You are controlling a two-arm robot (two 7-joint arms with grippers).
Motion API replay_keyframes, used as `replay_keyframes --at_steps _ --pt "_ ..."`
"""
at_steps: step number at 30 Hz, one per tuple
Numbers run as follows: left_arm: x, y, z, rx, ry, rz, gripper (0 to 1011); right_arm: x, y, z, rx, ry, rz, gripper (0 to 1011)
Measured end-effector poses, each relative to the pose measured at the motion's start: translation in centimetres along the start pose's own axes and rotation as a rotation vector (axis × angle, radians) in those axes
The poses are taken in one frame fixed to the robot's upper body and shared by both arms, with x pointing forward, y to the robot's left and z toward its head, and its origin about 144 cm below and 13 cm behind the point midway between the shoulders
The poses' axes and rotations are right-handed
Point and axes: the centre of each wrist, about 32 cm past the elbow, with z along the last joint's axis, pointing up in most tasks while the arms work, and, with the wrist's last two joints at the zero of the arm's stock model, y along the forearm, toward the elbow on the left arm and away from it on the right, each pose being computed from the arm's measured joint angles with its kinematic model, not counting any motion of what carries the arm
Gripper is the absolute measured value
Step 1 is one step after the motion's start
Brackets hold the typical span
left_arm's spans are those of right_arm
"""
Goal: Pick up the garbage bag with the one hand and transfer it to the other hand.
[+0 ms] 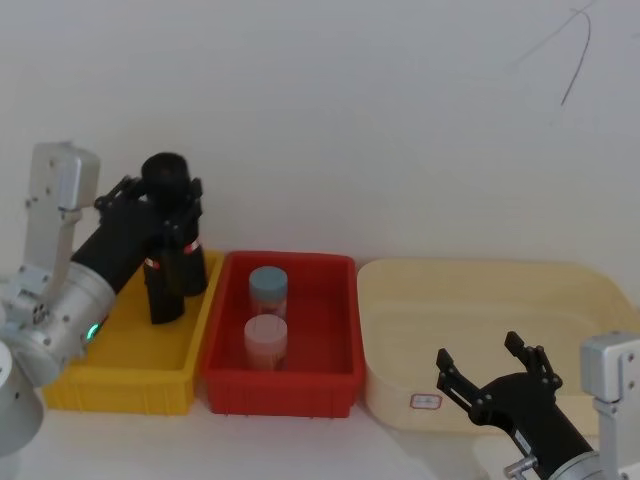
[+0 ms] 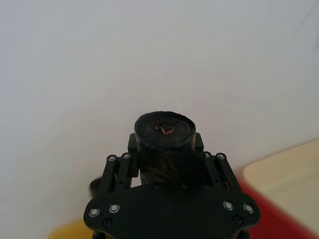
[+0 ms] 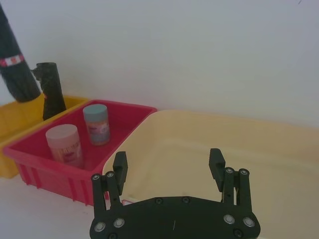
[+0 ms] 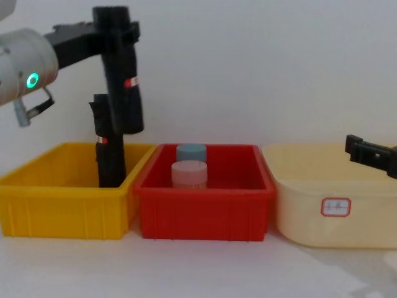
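Overhead, the long black two-finger left gripper on its green-ringed silver wrist angles upward, pinching the tightly rolled black plastic garbage bag upright above the yellow plastic bin. From its own wrist, the black right gripper hovers, fingers spread, over the cream tray.

a bare, lab-like test bench: a plain white wall fills the upper half of the chest view; across the lower half, a white tabletop holds a yellow plastic crate, a red plastic crate and a labelled cream plastic tub in a row.
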Motion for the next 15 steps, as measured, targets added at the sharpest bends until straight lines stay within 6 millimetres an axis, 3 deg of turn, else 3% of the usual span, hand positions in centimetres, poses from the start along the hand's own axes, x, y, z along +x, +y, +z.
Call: replay_keyframes --at_steps 15 --pt "-2.2 -2.4 2.5 -0.076 0.036 -0.201 569 0.0 0.0 0.0 0.000 0.000 0.000 1001"
